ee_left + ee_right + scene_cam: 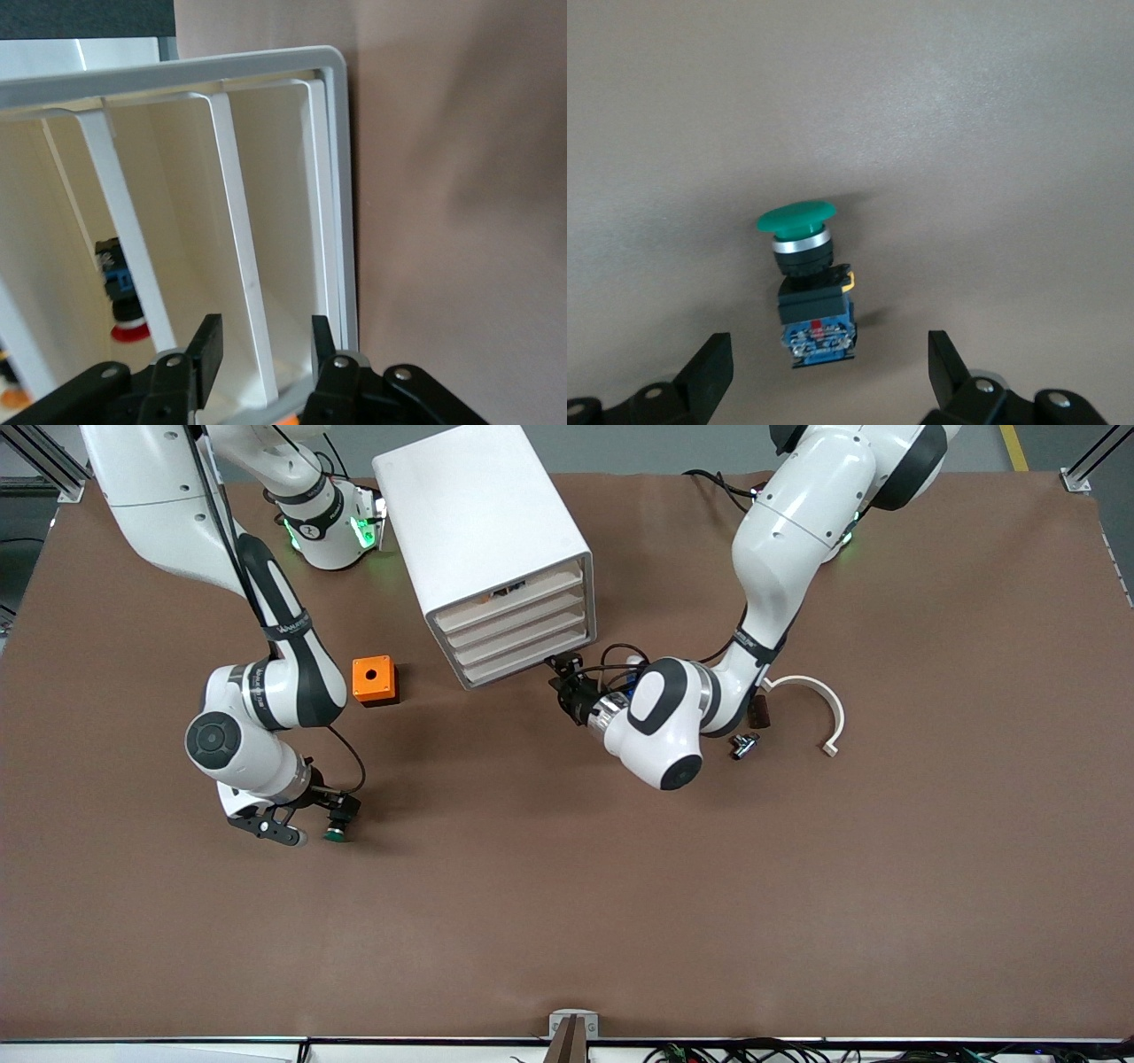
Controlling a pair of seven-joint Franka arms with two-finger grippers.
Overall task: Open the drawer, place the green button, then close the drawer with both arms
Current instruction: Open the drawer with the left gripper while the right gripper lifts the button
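Observation:
The white cabinet (pixel 483 531) stands at the table's middle, its four cream drawers all shut. The third drawer (pixel 524 636) shows its front. My left gripper (pixel 563 682) is open at the lower drawers' end toward the left arm. In the left wrist view its fingers (pixel 210 347) straddle a white drawer edge (pixel 244 266) without touching it; I cannot tell which drawer. The green-capped button (pixel 335 834) lies on its side on the table. My right gripper (pixel 319 824) is open just over it. In the right wrist view the button (pixel 804 266) lies ahead of the gripper (pixel 828 372), untouched.
An orange box with a hole (pixel 374 680) sits beside the cabinet toward the right arm's end. A white curved piece (pixel 827 693) and a small black-and-white switch (pixel 742 744) lie by the left arm. A red-capped button (pixel 120 297) shows inside the cabinet.

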